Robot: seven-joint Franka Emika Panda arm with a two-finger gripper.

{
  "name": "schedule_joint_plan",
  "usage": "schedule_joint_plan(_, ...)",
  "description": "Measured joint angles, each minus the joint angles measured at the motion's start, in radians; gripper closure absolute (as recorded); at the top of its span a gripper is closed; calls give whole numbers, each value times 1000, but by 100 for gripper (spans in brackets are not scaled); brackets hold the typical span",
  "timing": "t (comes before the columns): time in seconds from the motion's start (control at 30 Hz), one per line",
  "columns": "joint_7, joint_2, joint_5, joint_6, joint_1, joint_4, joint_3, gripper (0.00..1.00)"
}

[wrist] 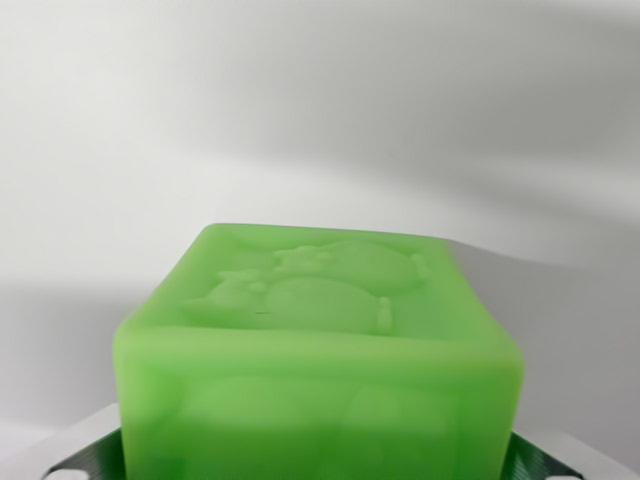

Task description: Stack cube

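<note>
1. Wrist view: a green cube [318, 360] fills the lower middle of the picture, very near the camera and slightly blurred.
2. Its top face carries a raised relief of rounded shapes, too soft in outline to name for certain.
3. The front face shows a fainter relief of the same kind, and the bottom of this face is cut off by the lower edge of the picture.
4. The cube is translucent, glossy, with rounded edges and corners; it sits square to the camera, top face tilted into view.
5. The gripper [318, 465] shows only as two dark, ribbed finger pads [85, 462] at the bottom corners, one at the wrist view's left and one at the wrist view's right of the cube.
6. Each pad lies right against a lower side of the cube, with a pale finger body just outside it, so the gripper appears clenched on the cube, opened only to the cube's width.
7. Whether the cube rests on anything below cannot be told; its underside is out of the picture.
8. Behind the cube lies a plain pale grey surface with broad soft shadows, one dark band crossing the upper right; whether this is the bench or a wall cannot be told.
</note>
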Motion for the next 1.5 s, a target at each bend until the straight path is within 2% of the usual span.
schedule_joint_plan(0.23,0,-8,0,-6,0,-1,0,100)
schedule_joint_plan(0.67,0,-66,0,-46,0,-16,0,100)
schedule_joint_plan(1.07,1,-151,-1,-111,1,-35,-2,100)
schedule_joint_plan(1.5,4,-275,-4,-214,2,-54,-3,100)
